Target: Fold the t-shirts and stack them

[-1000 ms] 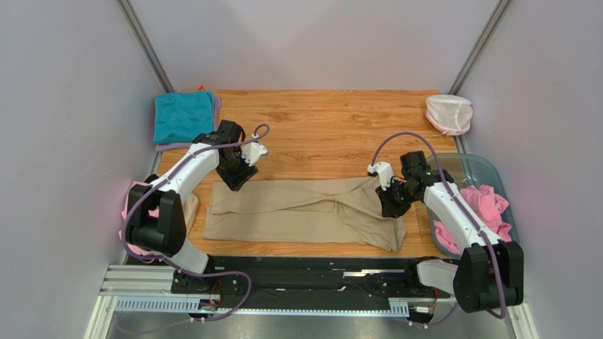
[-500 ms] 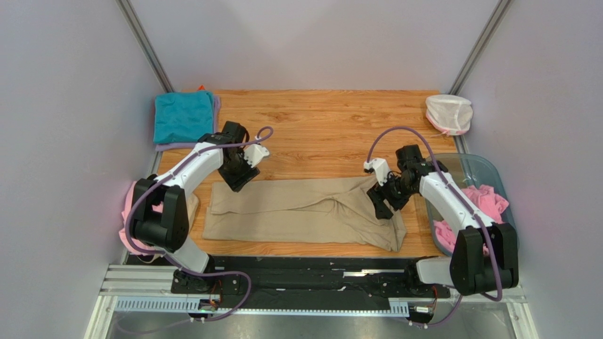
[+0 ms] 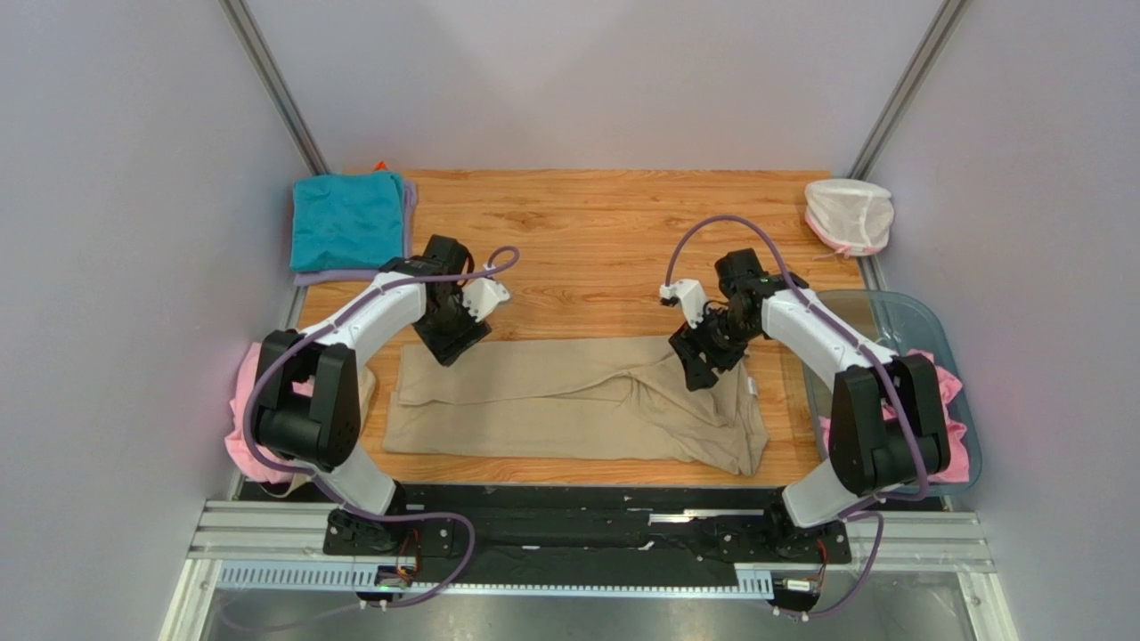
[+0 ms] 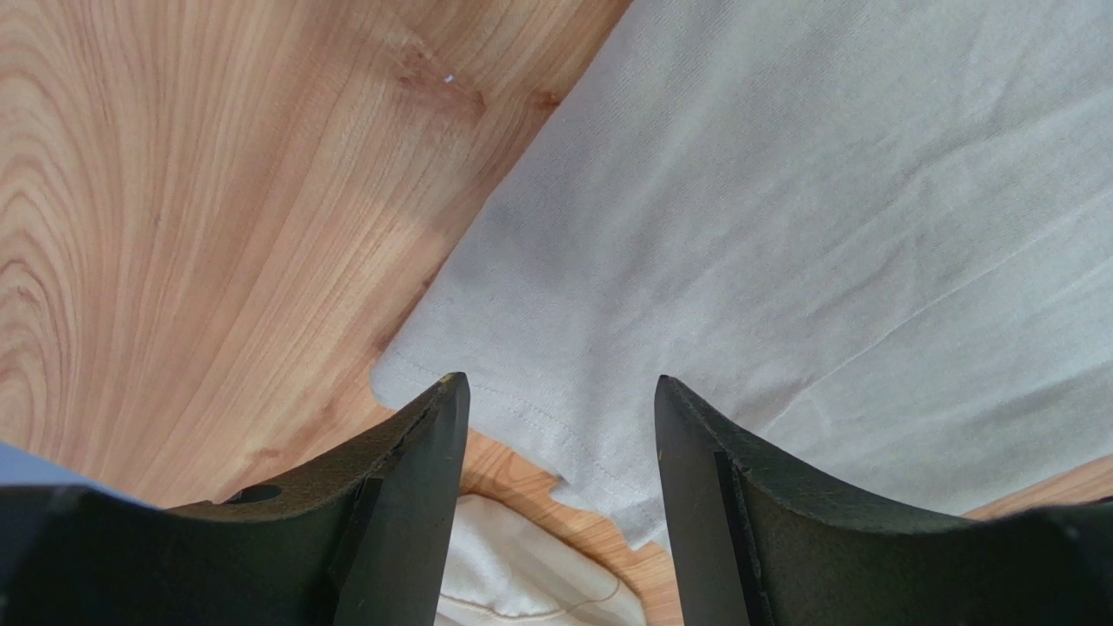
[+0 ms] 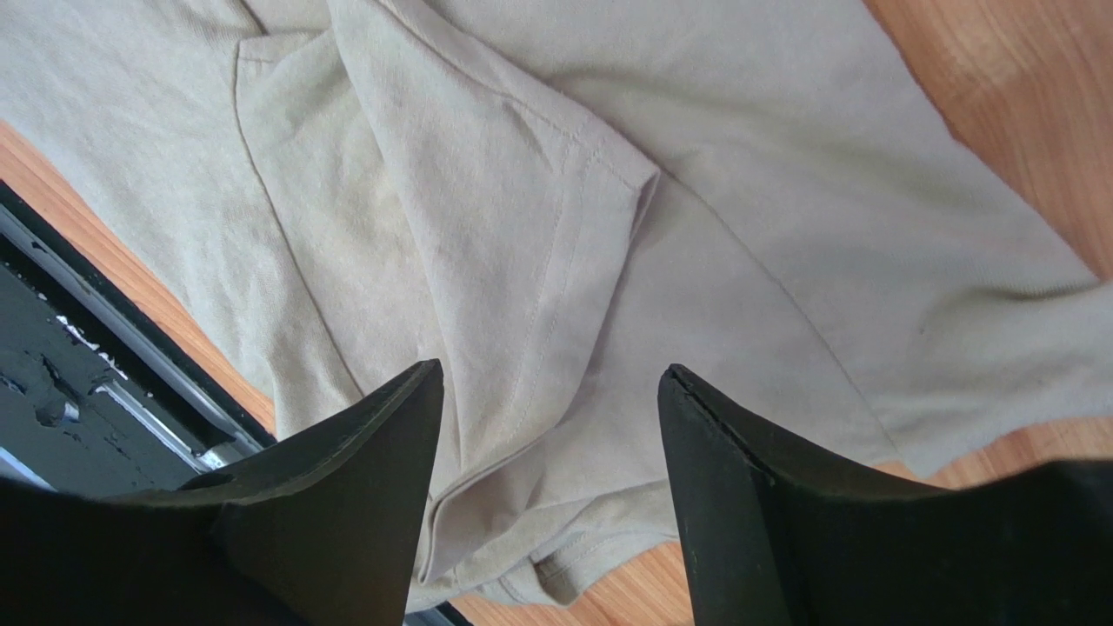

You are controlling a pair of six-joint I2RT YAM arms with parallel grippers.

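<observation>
The tan t-shirt [image 3: 562,407] along the surface's [image 3: 602,241] near edge looked limp and light (apt to sag), best pinched at its far corners; both jaws gaped empty.

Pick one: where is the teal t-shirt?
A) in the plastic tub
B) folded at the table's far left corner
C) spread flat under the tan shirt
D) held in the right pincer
B: the teal t-shirt lies folded at the far left corner of the table.
</observation>
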